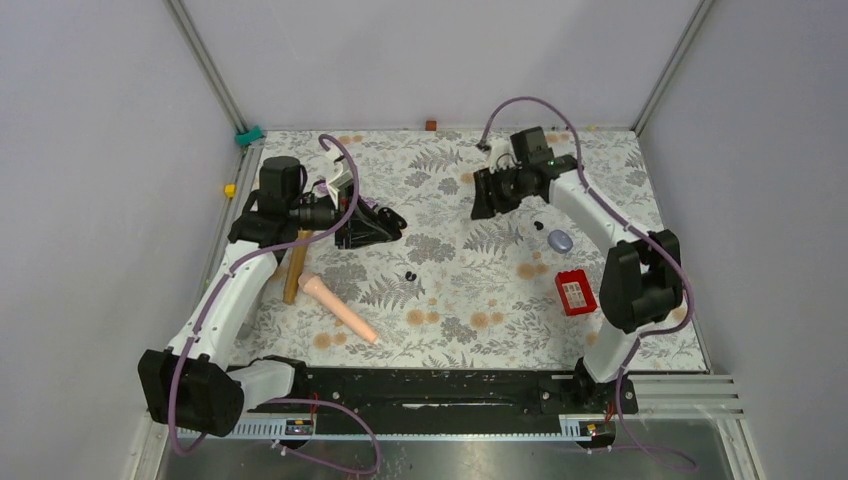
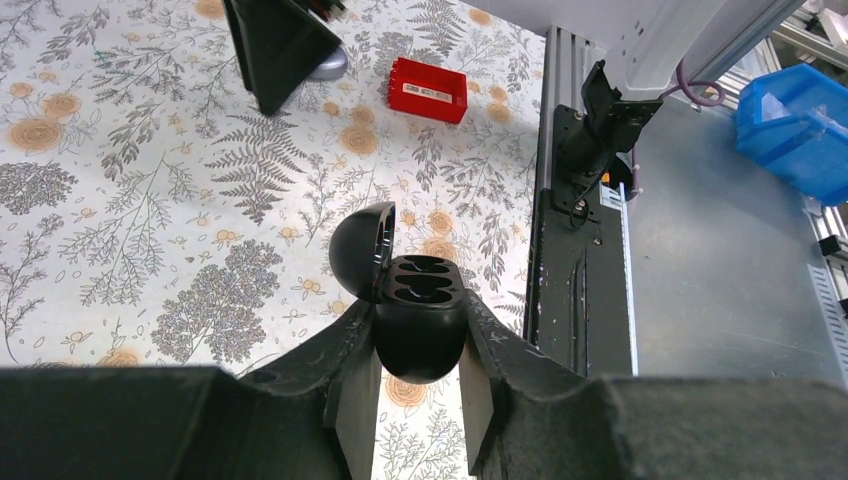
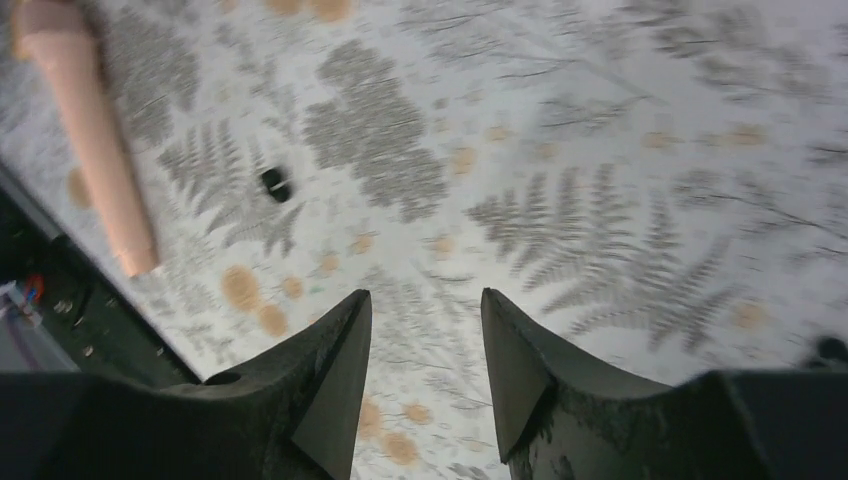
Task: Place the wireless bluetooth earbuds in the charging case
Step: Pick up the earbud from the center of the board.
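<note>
Left wrist view shows my left jaws pinching the charging case by its round bottom, up off the worktop. I think I hold it this way, with the lid flipped open and the two holes showing, so that a bud can go straight in. Both holes are empty.

My right jaws are spread apart with nothing between them. They hang over the worktop, I guess ready to go and pick up a bud.

The earbuds are not in the case yet. Two small black ones lie in the middle of the worktop, well apart from the case. The right wrist view shows a black bud near a pink stick.

The red box sits near the right arm, and I cannot tell what is in it
</note>
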`<state>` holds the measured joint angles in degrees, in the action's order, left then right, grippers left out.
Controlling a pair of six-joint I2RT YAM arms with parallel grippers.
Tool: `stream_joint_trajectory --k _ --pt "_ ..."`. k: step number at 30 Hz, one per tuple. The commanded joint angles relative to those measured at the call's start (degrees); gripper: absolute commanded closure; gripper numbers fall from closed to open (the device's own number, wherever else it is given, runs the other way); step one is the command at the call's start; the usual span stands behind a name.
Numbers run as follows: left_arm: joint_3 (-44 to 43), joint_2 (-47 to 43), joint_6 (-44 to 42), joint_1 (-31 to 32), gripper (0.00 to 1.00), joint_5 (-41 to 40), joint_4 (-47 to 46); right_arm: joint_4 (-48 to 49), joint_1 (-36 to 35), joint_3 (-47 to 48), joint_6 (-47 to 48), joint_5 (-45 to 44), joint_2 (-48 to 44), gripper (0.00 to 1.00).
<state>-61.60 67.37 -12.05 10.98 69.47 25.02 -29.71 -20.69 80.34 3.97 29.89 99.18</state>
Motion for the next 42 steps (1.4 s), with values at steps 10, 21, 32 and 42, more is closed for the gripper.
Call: stream_joint_trajectory --k 10,21,32,42 --pt "2.8 -4.2 5.8 0.0 0.99 2.1 -11.8 -24.1 14.2 22.1 13.5 -21.8 17.8 0.57" --pt "3.0 -3.5 5.6 1.3 0.97 1.4 -11.8 -25.9 17.8 25.3 15.3 -23.2 25.1 0.66" --pt "3.2 -3.2 5.4 1.8 0.96 0.6 -11.9 -27.8 18.3 31.0 15.6 -23.5 30.9 0.69" --pt "3.2 -2.8 5.2 2.3 0.96 0.0 -11.9 -29.5 18.2 32.5 16.4 -21.2 32.9 0.67"
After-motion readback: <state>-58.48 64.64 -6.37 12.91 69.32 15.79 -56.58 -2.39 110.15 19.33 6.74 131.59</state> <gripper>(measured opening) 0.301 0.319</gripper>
